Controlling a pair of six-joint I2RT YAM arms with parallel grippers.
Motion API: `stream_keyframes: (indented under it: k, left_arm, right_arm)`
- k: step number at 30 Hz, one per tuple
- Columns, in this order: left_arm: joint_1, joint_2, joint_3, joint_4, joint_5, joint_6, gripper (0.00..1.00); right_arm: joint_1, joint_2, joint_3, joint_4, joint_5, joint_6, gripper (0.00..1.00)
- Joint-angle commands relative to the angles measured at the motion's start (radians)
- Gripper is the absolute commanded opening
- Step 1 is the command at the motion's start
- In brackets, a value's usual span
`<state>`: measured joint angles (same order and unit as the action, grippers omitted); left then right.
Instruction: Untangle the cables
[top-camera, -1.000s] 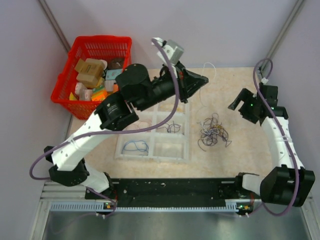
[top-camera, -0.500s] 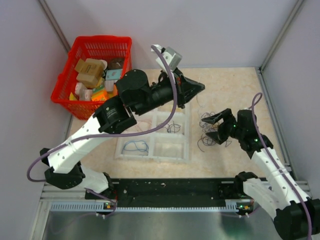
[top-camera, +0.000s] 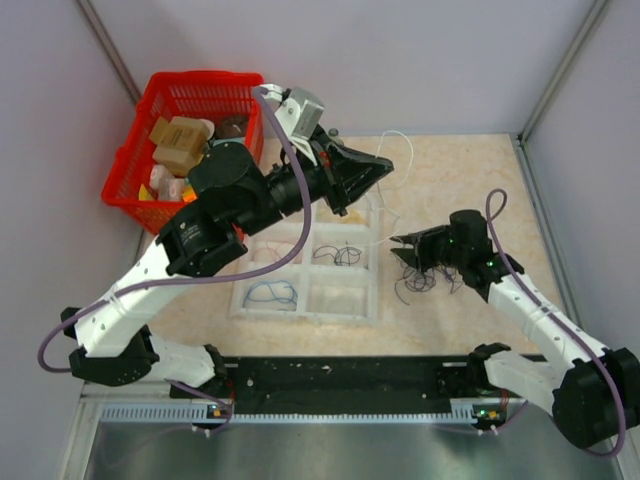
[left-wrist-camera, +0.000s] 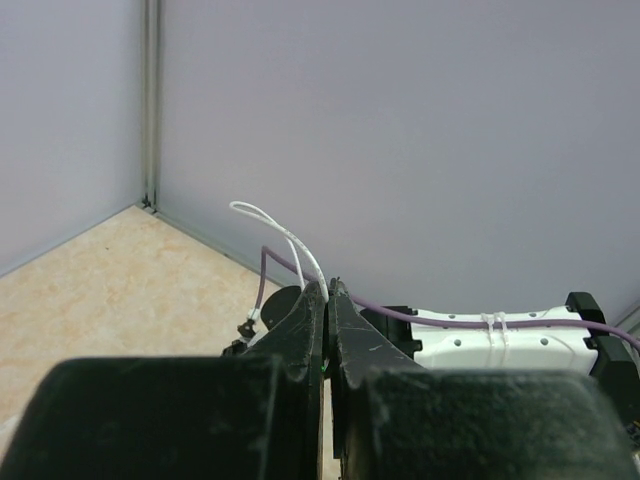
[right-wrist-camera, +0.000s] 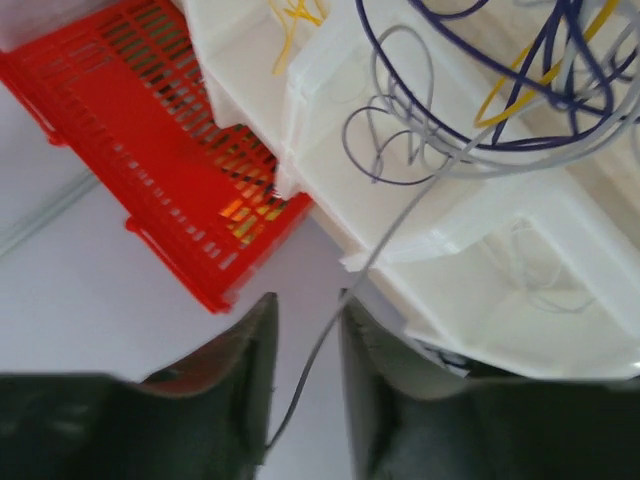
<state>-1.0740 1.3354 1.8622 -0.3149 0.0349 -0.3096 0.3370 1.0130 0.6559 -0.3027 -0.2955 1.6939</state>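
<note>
Cables (top-camera: 422, 278): hair-thin tangle on the worktop (top-camera: 460, 170), between its middle and right edge.
Left pincer (top-camera: 386, 166): clamped on a white strand (left-wrist-camera: 285, 228), raised.
Right pincer (top-camera: 398, 243): jaws slightly apart, a grey strand (right-wrist-camera: 400, 222) running between them.
Handling: likely light, limp and snaggy; take one outer loop.

i'm looking at a white divided tray (top-camera: 300, 312) lying on the beige table (top-camera: 470, 170). off the tray's far-left corner sits a red mesh basket (top-camera: 200, 80), packed with cardboard boxes (top-camera: 178, 140) and small packets. on the tray's near side, a black rail (top-camera: 340, 375) runs along the table edge.
</note>
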Motion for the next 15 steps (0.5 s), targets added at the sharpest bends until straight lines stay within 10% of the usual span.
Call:
stream_keyframes:
  k: [1,15]
  left_arm:
    - [0.002,-0.019,0.008,0.040,0.008,0.001,0.00]
    - [0.003,-0.105,-0.166,0.062,-0.132,0.052,0.00]
  right_arm:
    - [0.020,-0.005,0.079,0.059,0.036,0.044,0.12]
    - [0.020,-0.192,0.649,-0.311,0.294,-0.580,0.00]
